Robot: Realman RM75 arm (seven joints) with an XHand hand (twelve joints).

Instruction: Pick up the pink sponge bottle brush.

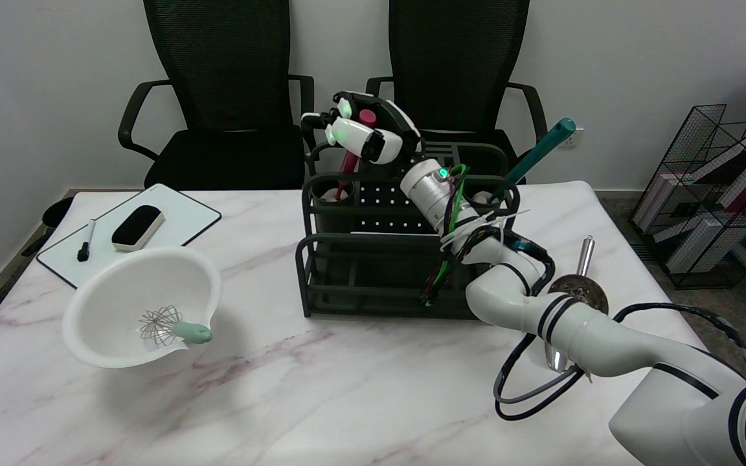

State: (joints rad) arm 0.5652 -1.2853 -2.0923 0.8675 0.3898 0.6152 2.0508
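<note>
Right, the right hand [363,129] fingers wrap the pink brush [349,162] handle; a tilted lift could snag the rack [373,259] cup.

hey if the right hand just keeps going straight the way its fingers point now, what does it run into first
Probably the pink sponge bottle brush: the right hand points left over the dark rack, its fingers around the handle's top. Whether they already touch it, the picture doesn't settle.
</note>
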